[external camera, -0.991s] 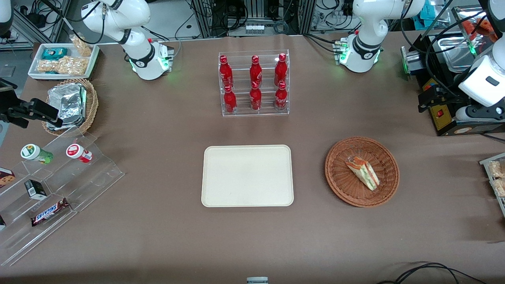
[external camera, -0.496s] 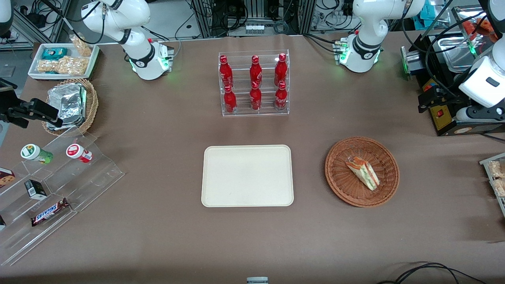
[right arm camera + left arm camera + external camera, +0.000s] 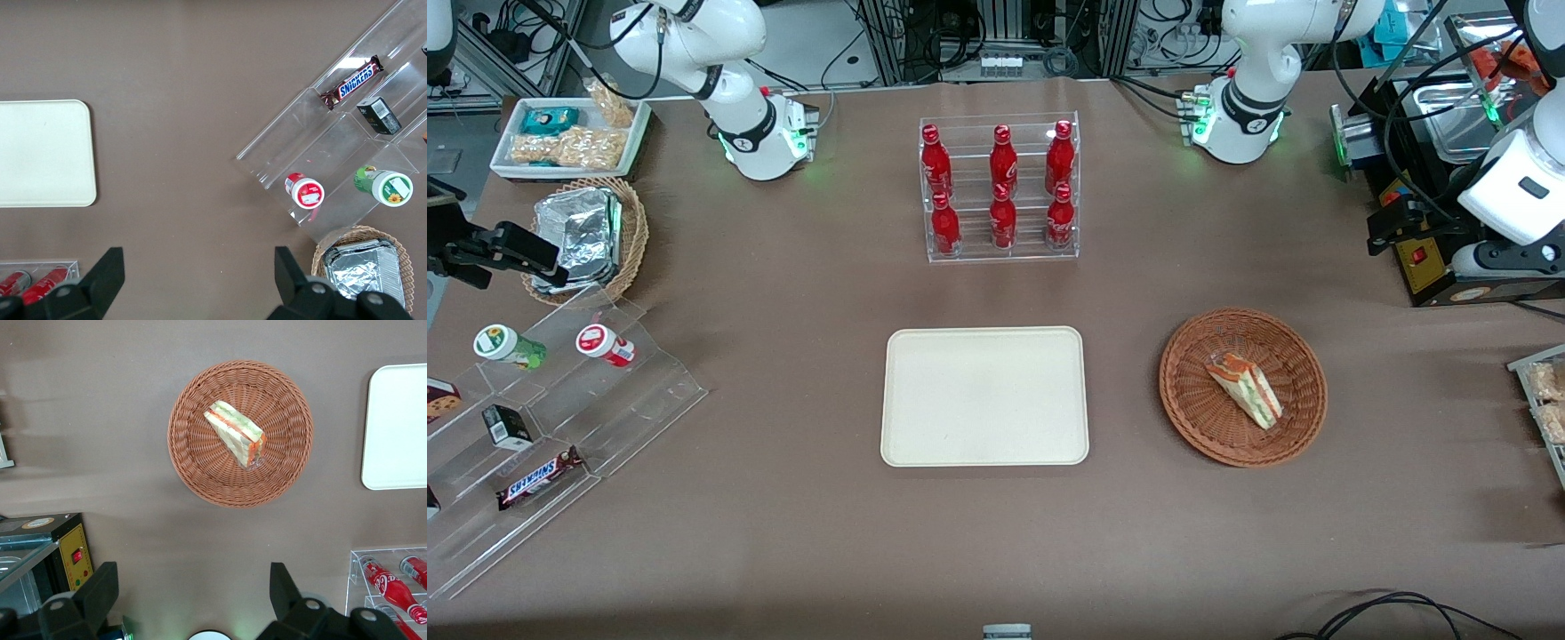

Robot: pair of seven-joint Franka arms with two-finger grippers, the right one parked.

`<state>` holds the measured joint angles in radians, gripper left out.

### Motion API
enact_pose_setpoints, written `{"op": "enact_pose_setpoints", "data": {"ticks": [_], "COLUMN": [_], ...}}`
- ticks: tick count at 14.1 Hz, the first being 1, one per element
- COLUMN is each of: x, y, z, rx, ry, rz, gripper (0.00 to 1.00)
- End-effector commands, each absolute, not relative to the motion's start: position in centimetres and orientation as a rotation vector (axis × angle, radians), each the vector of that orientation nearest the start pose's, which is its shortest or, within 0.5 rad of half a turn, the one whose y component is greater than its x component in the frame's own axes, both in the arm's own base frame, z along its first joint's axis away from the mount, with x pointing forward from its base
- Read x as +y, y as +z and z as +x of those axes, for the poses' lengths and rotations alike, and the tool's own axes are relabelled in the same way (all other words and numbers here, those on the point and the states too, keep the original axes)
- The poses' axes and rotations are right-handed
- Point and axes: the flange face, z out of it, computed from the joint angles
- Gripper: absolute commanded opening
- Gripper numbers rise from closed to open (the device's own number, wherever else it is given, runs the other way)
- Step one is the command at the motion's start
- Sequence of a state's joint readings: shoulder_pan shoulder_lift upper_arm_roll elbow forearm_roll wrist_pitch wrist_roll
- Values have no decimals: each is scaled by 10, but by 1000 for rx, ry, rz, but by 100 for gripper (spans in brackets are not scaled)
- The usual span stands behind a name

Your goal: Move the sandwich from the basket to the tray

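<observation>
The sandwich (image 3: 1245,389), a wrapped white-bread wedge with green and orange-red filling, lies in the reddish-brown wicker basket (image 3: 1199,434) toward the working arm's end of the table. Beside the basket, at the table's middle, is the bare cream tray (image 3: 984,396). My left gripper (image 3: 1398,224) hangs high above the table edge at the working arm's end, farther from the front camera than the basket. The left wrist view shows the gripper (image 3: 192,587) open with nothing between its fingers, well apart from the sandwich (image 3: 235,435), the basket (image 3: 193,473) and the tray (image 3: 400,427).
A clear rack of red bottles (image 3: 1001,191) stands farther from the front camera than the tray. A black box with a red button (image 3: 1423,258) sits under my gripper. Toward the parked arm's end are an acrylic snack stand (image 3: 560,400), a tan basket of foil packs (image 3: 591,236) and a white snack tray (image 3: 569,138).
The working arm's wrist has shifted very slightly. The sandwich, basket and tray have not moved.
</observation>
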<state>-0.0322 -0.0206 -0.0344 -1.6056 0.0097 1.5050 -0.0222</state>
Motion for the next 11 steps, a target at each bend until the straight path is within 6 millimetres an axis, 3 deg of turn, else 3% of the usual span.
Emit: {"op": "enact_pose_setpoints", "data": {"ticks": [1, 5, 9, 11], "x": [-43, -55, -76, -77], "y": [602, 532, 450, 409], "z": [541, 552, 549, 546], "rx": [78, 107, -4, -90], "ry": [167, 248, 158, 74], "rz": [-3110, -3092, -3086, -3079], "gripper": [100, 100, 100, 100]}}
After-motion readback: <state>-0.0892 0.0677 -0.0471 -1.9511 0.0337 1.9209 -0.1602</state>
